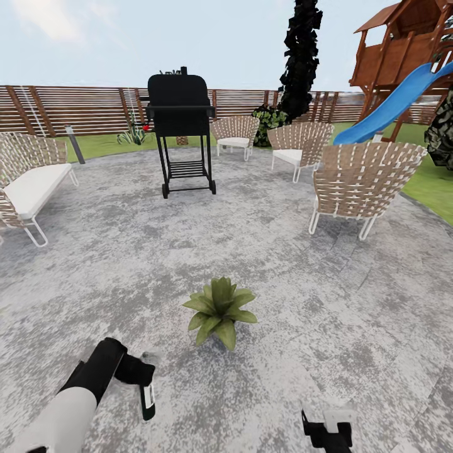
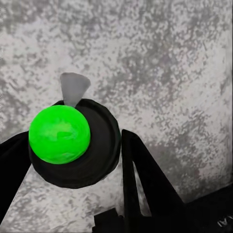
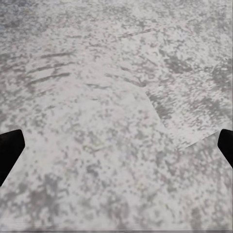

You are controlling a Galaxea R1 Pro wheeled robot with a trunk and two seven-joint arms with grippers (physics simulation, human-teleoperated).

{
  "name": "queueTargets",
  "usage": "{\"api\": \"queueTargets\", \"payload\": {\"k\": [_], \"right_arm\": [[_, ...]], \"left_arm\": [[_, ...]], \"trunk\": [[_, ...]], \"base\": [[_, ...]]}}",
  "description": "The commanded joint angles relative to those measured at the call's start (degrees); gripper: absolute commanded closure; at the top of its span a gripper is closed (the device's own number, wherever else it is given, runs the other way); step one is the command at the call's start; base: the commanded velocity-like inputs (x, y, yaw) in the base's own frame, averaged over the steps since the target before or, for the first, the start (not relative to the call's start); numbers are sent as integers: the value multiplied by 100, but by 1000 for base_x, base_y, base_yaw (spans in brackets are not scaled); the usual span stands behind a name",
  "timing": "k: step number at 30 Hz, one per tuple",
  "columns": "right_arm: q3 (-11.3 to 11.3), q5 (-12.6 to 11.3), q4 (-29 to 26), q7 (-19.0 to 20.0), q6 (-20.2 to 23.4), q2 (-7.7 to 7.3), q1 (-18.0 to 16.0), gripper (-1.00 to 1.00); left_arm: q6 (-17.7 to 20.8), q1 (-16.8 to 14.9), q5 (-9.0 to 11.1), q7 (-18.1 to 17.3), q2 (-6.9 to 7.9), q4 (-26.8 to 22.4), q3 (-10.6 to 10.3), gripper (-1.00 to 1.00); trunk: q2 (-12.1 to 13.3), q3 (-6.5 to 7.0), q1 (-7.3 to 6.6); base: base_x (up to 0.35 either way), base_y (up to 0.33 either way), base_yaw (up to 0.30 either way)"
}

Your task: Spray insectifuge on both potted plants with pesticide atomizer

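Note:
A potted plant (image 1: 219, 309), a low rosette of pointed green leaves, stands on the grey paved patio (image 1: 314, 314) of the garden, in the middle of the head view. My left gripper (image 1: 142, 382) hangs to the lower left of it, shut on the pesticide atomizer (image 1: 148, 400), a slim dark bottle with a white band. In the left wrist view the atomizer (image 2: 73, 145) is seen from above with a bright green top, held between the black fingers (image 2: 143, 179), a grey nozzle pointing away over the paving. My right gripper (image 1: 327, 429) sits low at the right, open, its fingertips (image 3: 9, 148) wide apart over bare paving.
A black wheeled grill (image 1: 180, 129) stands at the back of the patio. Woven chairs (image 1: 362, 182) ring the right and far side, and a cushioned sofa (image 1: 28, 185) the left. Behind are a wooden slat fence (image 1: 82, 107), lawn, and a play tower with a blue slide (image 1: 393, 104).

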Motion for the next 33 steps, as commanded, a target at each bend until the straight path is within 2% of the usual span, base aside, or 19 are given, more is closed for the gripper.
{"api": "queueTargets", "payload": {"k": [1,3,4,5,6,7,11,21,28,33], "right_arm": [[48,-15,10,-44,-12,-2,-3,-100],[46,-67,16,-44,-13,0,-2,-100],[46,-88,17,-44,-13,0,-2,-100],[46,-134,19,-44,-13,1,-2,-100],[46,-201,23,-45,-14,1,-2,-100],[54,-313,28,-45,-5,-2,-2,-100],[54,-314,28,-44,-5,1,-4,-100],[63,-307,37,-45,-5,11,-3,-100],[63,-305,37,-45,-5,11,-2,-100],[63,-305,37,-45,-5,11,-3,-100]], "left_arm": [[178,-97,-94,-76,-21,-8,-28,100],[619,-302,-95,-123,-33,-10,-431,100],[689,-336,-93,-128,-33,-10,-540,100],[802,-397,-83,-138,-38,-8,-756,100],[918,-466,-70,-172,-47,-5,-1030,100],[1299,-574,-57,-442,-103,-92,-1381,100],[1303,-569,-57,-448,-104,-98,-1373,100],[1292,-566,-57,-448,-77,-125,-1337,100],[1292,-569,-57,-448,-85,-125,-1337,100],[1292,-568,-57,-448,-86,-125,-1337,100]], "trunk": [[-2,-6,-1],[-2,-6,-1],[-2,-6,-1],[-2,-6,-1],[-2,-6,-1],[-2,-6,-1],[-2,-6,-1],[-2,-6,-1],[-2,-6,-1],[-2,-6,-1]], "base": [[0,0,0],[0,0,0],[0,0,0],[0,0,0],[0,0,0],[0,-252,0],[0,-269,0],[6,-1,0],[277,-10,0],[256,-163,0]]}}
